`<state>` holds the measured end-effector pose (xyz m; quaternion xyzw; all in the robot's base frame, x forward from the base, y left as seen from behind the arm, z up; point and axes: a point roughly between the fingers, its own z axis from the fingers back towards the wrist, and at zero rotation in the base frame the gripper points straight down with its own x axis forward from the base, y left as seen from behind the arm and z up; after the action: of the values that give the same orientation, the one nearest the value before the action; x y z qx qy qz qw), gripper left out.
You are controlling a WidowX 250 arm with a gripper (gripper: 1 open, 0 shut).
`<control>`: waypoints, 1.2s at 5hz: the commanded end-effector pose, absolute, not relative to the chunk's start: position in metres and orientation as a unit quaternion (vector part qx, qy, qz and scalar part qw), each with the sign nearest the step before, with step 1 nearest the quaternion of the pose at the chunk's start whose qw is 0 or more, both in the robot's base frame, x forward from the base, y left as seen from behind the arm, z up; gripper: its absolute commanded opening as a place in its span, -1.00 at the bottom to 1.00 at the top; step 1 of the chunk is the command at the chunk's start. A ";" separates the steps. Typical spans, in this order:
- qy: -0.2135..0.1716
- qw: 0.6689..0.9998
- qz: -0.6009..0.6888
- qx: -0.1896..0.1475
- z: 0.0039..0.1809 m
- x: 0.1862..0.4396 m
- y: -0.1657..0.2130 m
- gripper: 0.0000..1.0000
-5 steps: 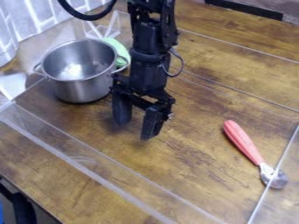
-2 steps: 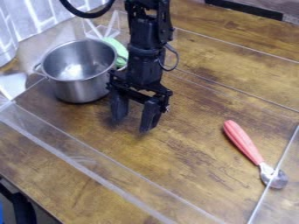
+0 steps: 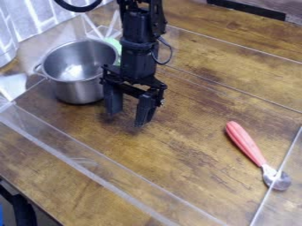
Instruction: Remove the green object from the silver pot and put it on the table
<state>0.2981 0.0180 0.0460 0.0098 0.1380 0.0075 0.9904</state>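
At the left, a steel pot (image 3: 78, 72) stands upright on the brown plank tabletop (image 3: 177, 165), its wide mouth facing up. The visible part of its inside is shiny grey metal, and no green lump can be made out in it. Behind the pot's right side, a light-green item (image 3: 113, 44) shows partly, outside the rim; whether it is the green object cannot be told. Right of the pot, the black arm (image 3: 139, 42) reaches down to the tool (image 3: 130, 116), whose two fingers are spread apart, with nothing visible between them, low over the tabletop. Far right, well apart from the pot, lies a red-handled utensil (image 3: 257, 156) with a metal head. Clear plastic strips (image 3: 88, 165) cross the foreground.
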 end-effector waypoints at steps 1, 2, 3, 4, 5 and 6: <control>0.102 0.994 0.021 0.010 0.067 0.301 0.019 -1.00; 0.102 0.995 0.002 0.012 0.069 0.302 0.023 -1.00; 0.101 0.995 -0.018 0.014 0.071 0.304 0.028 -1.00; 0.099 0.995 -0.021 0.015 0.075 0.310 0.024 -1.00; 0.098 0.995 -0.024 0.016 0.078 0.316 0.019 -1.00; 0.098 0.995 0.008 0.013 0.082 0.313 0.019 -1.00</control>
<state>0.3070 0.0186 0.0589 0.0113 0.1343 -0.0024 0.9909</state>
